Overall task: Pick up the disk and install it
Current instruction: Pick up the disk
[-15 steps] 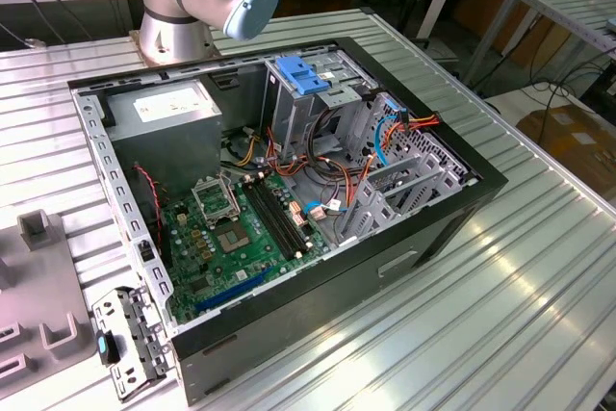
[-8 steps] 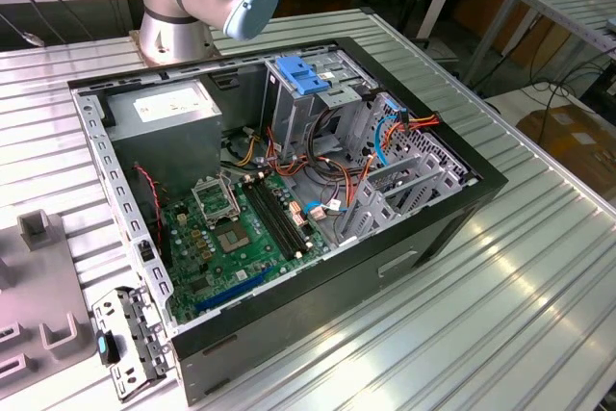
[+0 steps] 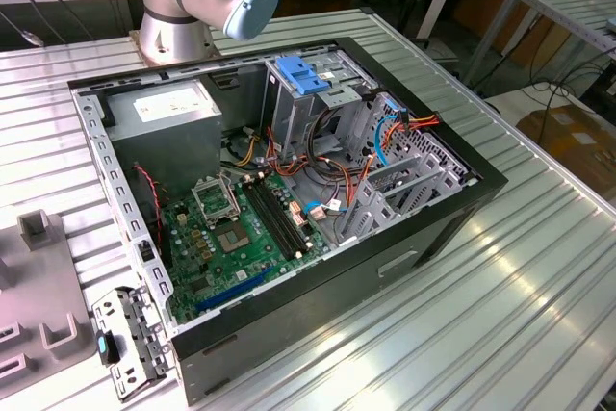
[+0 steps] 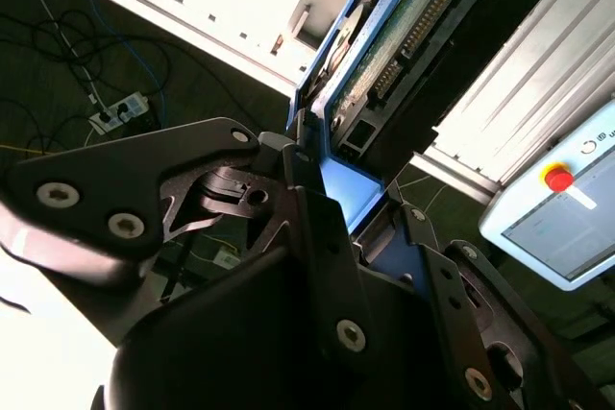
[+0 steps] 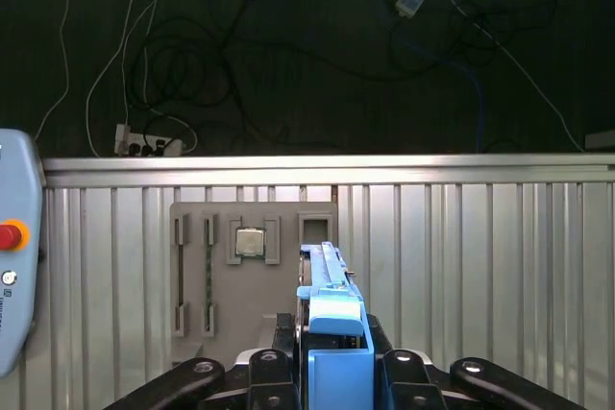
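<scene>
As pincer (image 5: 334, 370) clamps it, disk (image 5: 328, 280) sits edge-on between its jaws.

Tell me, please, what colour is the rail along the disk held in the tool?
Blue. The rail of the disk shows best in the first wrist view.

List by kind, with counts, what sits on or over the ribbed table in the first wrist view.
gripper: 1
disk, clamped in it: 1
grey fixture plate: 1
silver chip on that plate: 1
pendant with red button: 1
Total: 5
</scene>
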Motion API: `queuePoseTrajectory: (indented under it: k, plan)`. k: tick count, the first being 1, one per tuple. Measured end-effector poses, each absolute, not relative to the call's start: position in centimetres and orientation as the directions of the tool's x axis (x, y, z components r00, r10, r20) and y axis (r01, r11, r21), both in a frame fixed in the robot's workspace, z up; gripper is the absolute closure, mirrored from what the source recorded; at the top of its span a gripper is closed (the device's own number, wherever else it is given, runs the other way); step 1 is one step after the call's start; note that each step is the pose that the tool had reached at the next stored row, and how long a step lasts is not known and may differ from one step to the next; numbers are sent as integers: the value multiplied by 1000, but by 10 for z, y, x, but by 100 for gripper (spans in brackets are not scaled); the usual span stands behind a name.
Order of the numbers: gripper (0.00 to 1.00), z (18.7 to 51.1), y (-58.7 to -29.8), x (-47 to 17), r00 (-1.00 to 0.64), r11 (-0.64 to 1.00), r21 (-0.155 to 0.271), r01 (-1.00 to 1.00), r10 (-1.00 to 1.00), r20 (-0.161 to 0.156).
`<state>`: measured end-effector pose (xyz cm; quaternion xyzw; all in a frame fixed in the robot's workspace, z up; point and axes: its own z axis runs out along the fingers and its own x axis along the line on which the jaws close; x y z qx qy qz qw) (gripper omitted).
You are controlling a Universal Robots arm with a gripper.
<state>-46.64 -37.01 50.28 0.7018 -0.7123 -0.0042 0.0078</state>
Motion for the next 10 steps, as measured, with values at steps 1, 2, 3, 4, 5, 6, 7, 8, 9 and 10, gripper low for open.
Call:
queuePoseTrajectory:
  k: [1,2,3,4,5,6,7,8,9,10]
  plan:
    - [63,503,-370,-466,-15,15,17,-1000,-1000,5]
    - [63,503,-370,-465,-15,15,17,-1000,-1000,5]
    - [63,503,-370,-463,-15,15,17,-1000,-1000,5]
    - [63,503,-370,-462,-15,15,17,-1000,-1000,5]
    - [63,503,-370,-461,-15,15,17,-1000,-1000,5]
    - [63,503,-370,-460,-15,15,17,-1000,-1000,5]
    - [63,503,-370,-459,-15,15,17,-1000,-1000,5]
    - [63,503,-370,-457,-15,15,17,-1000,-1000,5]
    - [63,503,-370,-456,-15,15,17,-1000,-1000,5]
    - [63,503,-370,-455,-15,15,17,-1000,-1000,5]
